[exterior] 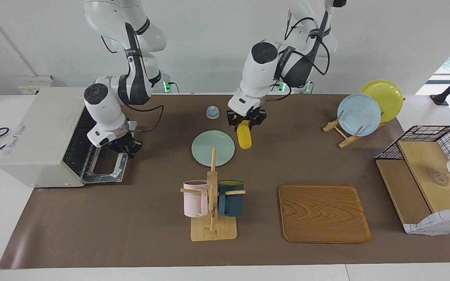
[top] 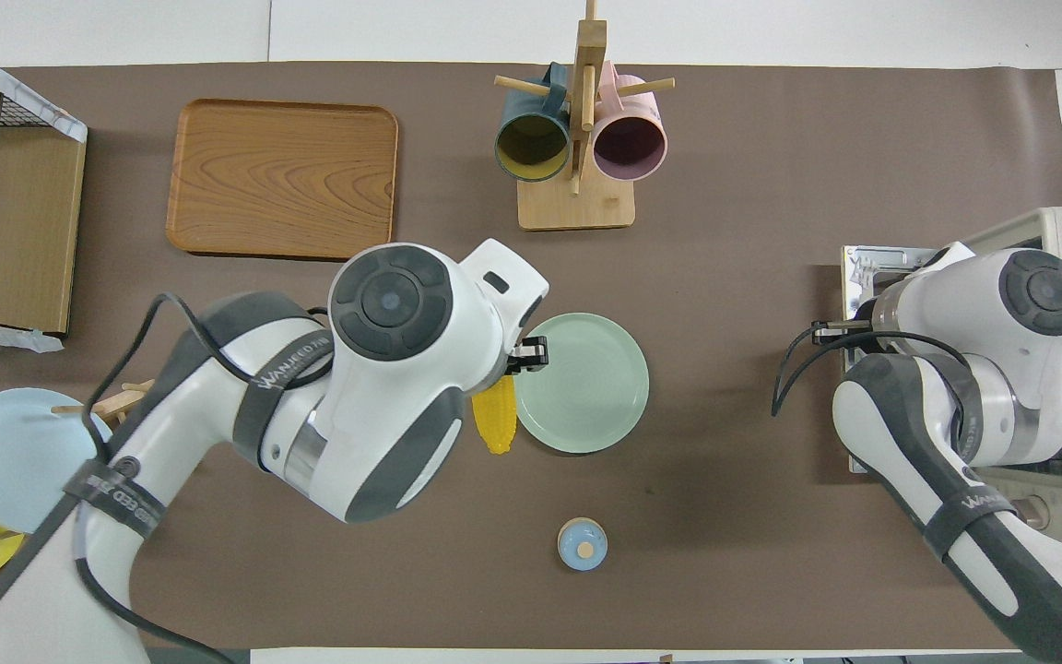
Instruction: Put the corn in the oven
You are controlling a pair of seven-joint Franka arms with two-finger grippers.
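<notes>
Left hand dangles corn beside green plate.

tabletop: covered by matt brown paper-like sheet | tray: glossy, strongly grained wood | mug rack: pale smooth wood | pale green plate: smooth glazed look | oven: matt off-white casing, wire rack of metal | corn: bright yellow, plastic-like sheen | arm shells: glossy white plastic
</notes>
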